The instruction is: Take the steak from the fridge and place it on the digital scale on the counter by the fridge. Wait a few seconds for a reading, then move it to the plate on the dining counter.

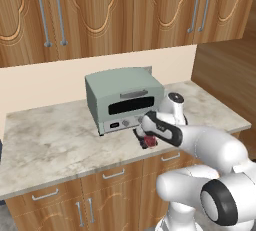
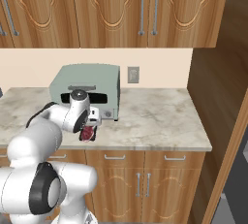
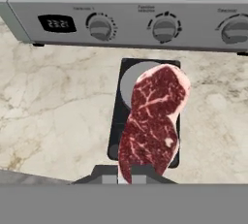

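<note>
i see the gripper (image 3: pixel 125 175) pinching the near end of the steak (image 3: pixel 154 121), its fingertips (image 3: pixel 110 173) pressed together on the meat. the steak hangs over the digital scale (image 3: pixel 117 126), covering most of its black body and part of the round grey disc; i cannot tell whether it touches it. the scale sits on the counter (image 1: pixel 55 140) just in front of the pale green toaster oven (image 1: pixel 122 97), whose knobs and lit display face me.

Red steak (image 3: pixel 152 121) — white-marbled.
</note>
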{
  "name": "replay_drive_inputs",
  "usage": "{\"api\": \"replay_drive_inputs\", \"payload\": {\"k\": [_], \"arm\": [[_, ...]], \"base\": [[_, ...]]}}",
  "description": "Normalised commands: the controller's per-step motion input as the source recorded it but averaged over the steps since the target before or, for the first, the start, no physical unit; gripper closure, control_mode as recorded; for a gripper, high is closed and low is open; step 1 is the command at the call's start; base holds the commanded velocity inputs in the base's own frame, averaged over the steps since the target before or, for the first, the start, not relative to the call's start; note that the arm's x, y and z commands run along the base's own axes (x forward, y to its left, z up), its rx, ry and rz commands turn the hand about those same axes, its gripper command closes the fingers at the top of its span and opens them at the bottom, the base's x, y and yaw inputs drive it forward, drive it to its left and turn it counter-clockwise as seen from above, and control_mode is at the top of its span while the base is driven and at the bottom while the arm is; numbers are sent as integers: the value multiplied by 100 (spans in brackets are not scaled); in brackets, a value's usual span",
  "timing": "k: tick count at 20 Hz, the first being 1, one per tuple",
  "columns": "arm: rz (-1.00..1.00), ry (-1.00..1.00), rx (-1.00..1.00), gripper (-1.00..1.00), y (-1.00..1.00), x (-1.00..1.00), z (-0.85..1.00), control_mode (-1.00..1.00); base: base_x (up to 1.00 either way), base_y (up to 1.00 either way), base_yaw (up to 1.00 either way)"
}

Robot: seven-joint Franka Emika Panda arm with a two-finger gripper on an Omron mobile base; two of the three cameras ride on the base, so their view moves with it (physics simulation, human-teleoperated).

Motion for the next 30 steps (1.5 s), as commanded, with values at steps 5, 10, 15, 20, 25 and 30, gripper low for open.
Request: {"api": "replay_drive_inputs", "payload": {"k": [5,10,15,20,25,30], "arm": [[-2,-2,0,100,0,4,-2,-100],[0,0,0,100,0,-1,9,-100],[0,-1,0,100,0,-27,61,-100],[-1,0,0,100,-4,-29,69,-100],[-4,0,0,100,-21,-57,8,-100],[-10,0,-1,100,-20,-43,10,-100]], "base": [[0,0,0],[0,0,0],[0,0,0],[0,0,0],[0,0,0],[0,0,0]]}}
